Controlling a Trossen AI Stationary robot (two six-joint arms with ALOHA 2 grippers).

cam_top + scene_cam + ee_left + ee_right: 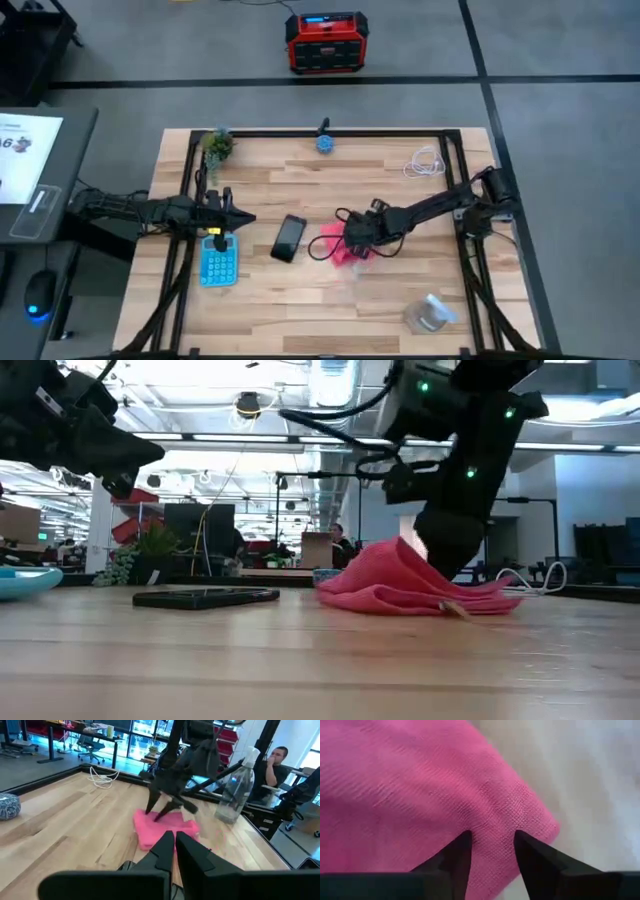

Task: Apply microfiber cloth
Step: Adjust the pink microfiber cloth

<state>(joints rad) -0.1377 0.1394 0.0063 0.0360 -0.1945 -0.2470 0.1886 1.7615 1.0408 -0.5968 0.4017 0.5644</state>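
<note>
The pink-red microfiber cloth [333, 246] lies bunched on the wooden table, right of the black phone [289, 238]. In the low view the cloth [390, 588] rises to a peak beside my right gripper [440, 555]. My right gripper [492, 837] comes down on it from the table's right side, with its fingers apart. My left gripper [243, 217] is shut and holds nothing. It hovers at the left, above the light blue calculator [218, 262], and points toward the cloth [162, 827]. My right gripper holds its two fingers apart over the cloth, close to one edge of the cloth. The fingers slant down from above and from the table's right. Part of the cloth stands up in a peak [400, 550], and the rest lies on the table.
A clear spray bottle [428, 315] lies near the front right. A white cable [425, 163] sits at the far right, a blue ball-like object [325, 143] at the far edge and a small plant [217, 145] at the far left. A person [275, 765] sits beyond the table.
</note>
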